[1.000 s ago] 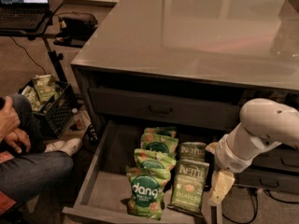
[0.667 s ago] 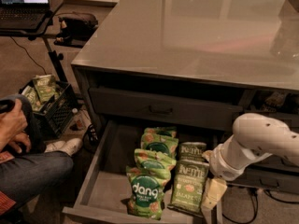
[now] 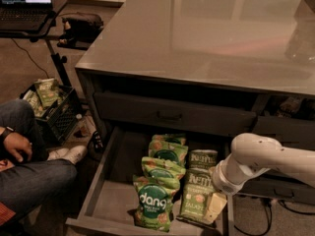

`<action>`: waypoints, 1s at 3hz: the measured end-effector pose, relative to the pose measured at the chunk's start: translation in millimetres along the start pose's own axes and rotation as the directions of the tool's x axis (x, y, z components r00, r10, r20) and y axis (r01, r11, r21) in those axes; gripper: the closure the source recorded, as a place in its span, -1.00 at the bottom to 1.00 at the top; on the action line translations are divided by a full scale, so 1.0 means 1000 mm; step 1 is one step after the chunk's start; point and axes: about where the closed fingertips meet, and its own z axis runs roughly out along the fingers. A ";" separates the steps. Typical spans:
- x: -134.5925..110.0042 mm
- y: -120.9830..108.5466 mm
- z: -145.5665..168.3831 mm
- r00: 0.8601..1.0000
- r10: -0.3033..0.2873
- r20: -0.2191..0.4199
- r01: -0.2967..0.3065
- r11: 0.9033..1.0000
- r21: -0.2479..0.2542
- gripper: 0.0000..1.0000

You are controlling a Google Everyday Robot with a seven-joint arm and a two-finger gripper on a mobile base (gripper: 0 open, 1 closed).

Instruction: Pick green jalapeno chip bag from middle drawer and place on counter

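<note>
The middle drawer (image 3: 117,183) is pulled open below the glossy grey counter (image 3: 206,33). In it lie two dark olive Kettle bags. The front one is the green jalapeno chip bag (image 3: 195,198), with pale lettering. The second Kettle bag (image 3: 203,158) lies just behind it. Four brighter green "dang" bags (image 3: 153,201) lie in a row to their left. My white arm (image 3: 256,156) reaches in from the right. My gripper (image 3: 215,207) hangs low over the drawer's front right corner, at the right edge of the jalapeno bag.
A closed drawer front with a small pull (image 3: 170,116) sits above the open drawer. A seated person's legs and hand (image 3: 29,168) are at the left. A black crate of bags (image 3: 49,104) and a laptop stand (image 3: 29,4) are behind them. Cables lie at the lower right.
My arm has dropped and swung left, bringing the gripper down from beside the drawer's right edge to the right side of the front Kettle bag. The bags have not moved.
</note>
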 end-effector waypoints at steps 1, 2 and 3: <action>0.001 0.001 0.005 1.000 0.004 -0.001 -0.004 1.000 -0.011 -1.00; 0.000 -0.007 0.014 0.999 0.037 0.040 -0.038 0.999 0.032 -1.00; -0.003 -0.036 0.028 0.990 0.086 0.111 -0.099 0.989 0.110 -1.00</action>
